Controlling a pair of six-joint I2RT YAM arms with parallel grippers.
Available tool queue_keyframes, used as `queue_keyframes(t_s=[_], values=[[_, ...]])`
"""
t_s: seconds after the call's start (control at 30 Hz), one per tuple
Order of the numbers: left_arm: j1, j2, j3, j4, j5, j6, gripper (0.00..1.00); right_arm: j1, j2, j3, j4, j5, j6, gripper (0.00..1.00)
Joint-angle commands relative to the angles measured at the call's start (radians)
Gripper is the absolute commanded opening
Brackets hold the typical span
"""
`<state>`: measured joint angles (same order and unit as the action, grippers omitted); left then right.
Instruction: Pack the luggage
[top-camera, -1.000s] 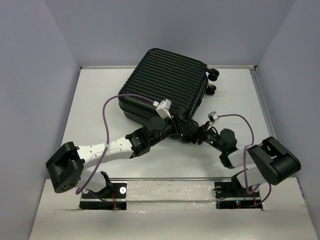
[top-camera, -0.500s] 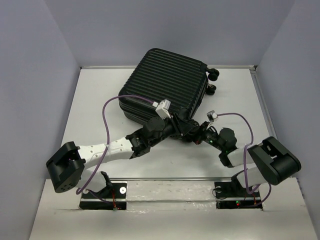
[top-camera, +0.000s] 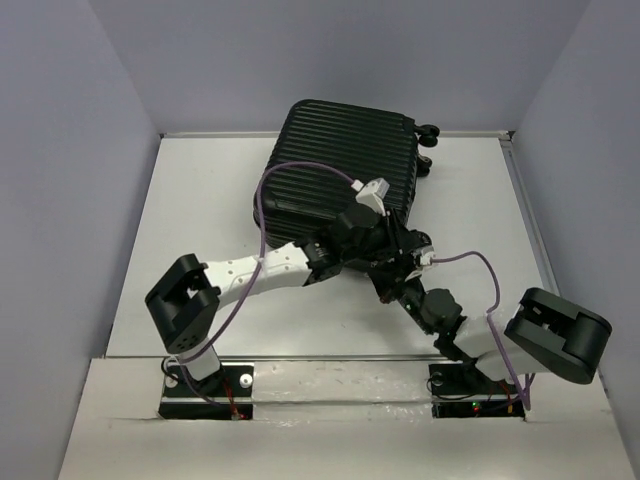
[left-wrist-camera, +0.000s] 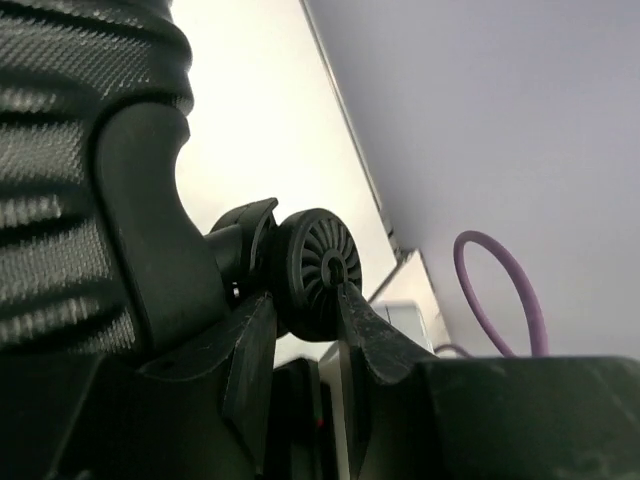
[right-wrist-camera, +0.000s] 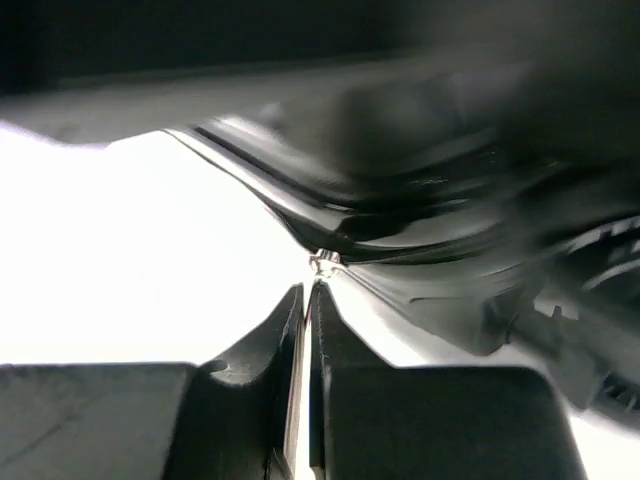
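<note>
White tabletop (top-camera: 200, 210) filled the space ahead of me, boxed in by plain grey-lilac walls (top-camera: 340, 60) at the back and on both sides, with a thin pale rim where table met wall. No brand, label or lettering was readable on anything.

The suitcase (top-camera: 335, 160) lay closed toward the far middle of the table, ribbed shell up, its small wheels (top-camera: 428, 133) at the far right corner near the back wall.

My left pincer (left-wrist-camera: 305, 335) sat at the near right edge of the case; from the wrist its fingers were only slightly apart, flanking a spoked wheel (left-wrist-camera: 315, 270) beside the ribbed shell, and I could not tell whether they pressed on it.

My right pincer (right-wrist-camera: 306, 300) was pressed nearly shut, its tips meeting just under a small metal tab (right-wrist-camera: 323, 262) on the case's seam; whether it pinched the tab was unclear. A purple cable (top-camera: 290, 180) looped over the case from my left wrist.
</note>
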<state>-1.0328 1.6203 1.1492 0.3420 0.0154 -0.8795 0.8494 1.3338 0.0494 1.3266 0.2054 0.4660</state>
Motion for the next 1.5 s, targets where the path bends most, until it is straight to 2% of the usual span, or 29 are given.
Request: queue_keyframes(t_s=[0.0,0.1,0.17,0.27,0.3,0.33,0.4,0.43,0.53,0.57,0.6,0.67,0.7,0.8,1.03,1.23,1.33,1.4,1.47], values=[[-0.009,0.045,0.274,0.227,0.081,0.053,0.06,0.272,-0.010,0.033,0.252,0.060,-0.128,0.07],[-0.012,0.095,0.352,0.178,0.147,0.042,0.06,0.310,-0.005,0.099,0.155,0.132,-0.145,0.07],[-0.021,0.110,0.386,0.155,0.182,0.046,0.06,0.310,0.066,0.119,0.199,0.170,-0.142,0.07],[-0.032,0.074,0.394,0.057,0.184,0.124,0.55,0.310,0.139,0.124,0.252,0.259,-0.119,0.07],[-0.029,0.028,0.397,-0.043,0.175,0.211,0.80,0.310,0.145,0.119,0.249,0.273,-0.101,0.07],[-0.026,0.027,0.402,-0.107,0.155,0.262,0.87,0.310,0.148,0.116,0.243,0.275,-0.093,0.07],[-0.018,-0.092,0.357,-0.216,0.057,0.345,0.93,0.310,0.142,0.110,0.218,0.284,-0.084,0.07],[0.011,-0.208,0.318,-0.282,-0.009,0.385,0.96,0.310,0.134,0.112,0.180,0.285,-0.075,0.07],[0.123,-0.422,0.092,-0.363,-0.109,0.383,0.99,0.310,0.105,0.119,0.117,0.282,-0.069,0.07],[0.184,-0.559,0.031,-0.386,-0.117,0.358,0.99,0.301,0.097,0.124,0.102,0.272,-0.064,0.07],[0.336,-0.618,-0.086,-0.421,-0.094,0.349,0.99,0.301,0.085,0.139,0.061,0.266,-0.064,0.07],[0.483,-0.756,-0.178,-0.460,-0.060,0.361,0.99,0.301,0.077,0.158,0.020,0.253,-0.061,0.07],[0.588,-0.779,-0.237,-0.489,-0.055,0.367,0.99,0.301,0.076,0.168,-0.001,0.246,-0.063,0.07],[0.710,-0.795,-0.319,-0.468,0.053,0.376,0.99,0.301,0.077,0.178,-0.016,0.247,-0.056,0.07],[0.748,-0.535,-0.309,-0.298,0.153,0.383,0.99,0.301,0.064,0.196,-0.096,0.223,-0.043,0.07],[0.749,-0.398,-0.318,-0.153,0.259,0.327,0.99,0.301,0.051,0.211,-0.150,0.216,-0.046,0.07],[0.694,-0.346,-0.368,-0.031,0.291,0.266,0.98,0.301,0.067,0.265,-0.203,0.198,-0.063,0.07],[0.586,-0.320,-0.368,-0.014,0.261,0.249,0.98,0.301,0.097,0.318,-0.231,0.158,-0.075,0.07],[0.531,-0.298,-0.364,0.017,0.290,0.231,0.98,0.301,0.178,0.428,-0.247,0.076,-0.085,0.07]])
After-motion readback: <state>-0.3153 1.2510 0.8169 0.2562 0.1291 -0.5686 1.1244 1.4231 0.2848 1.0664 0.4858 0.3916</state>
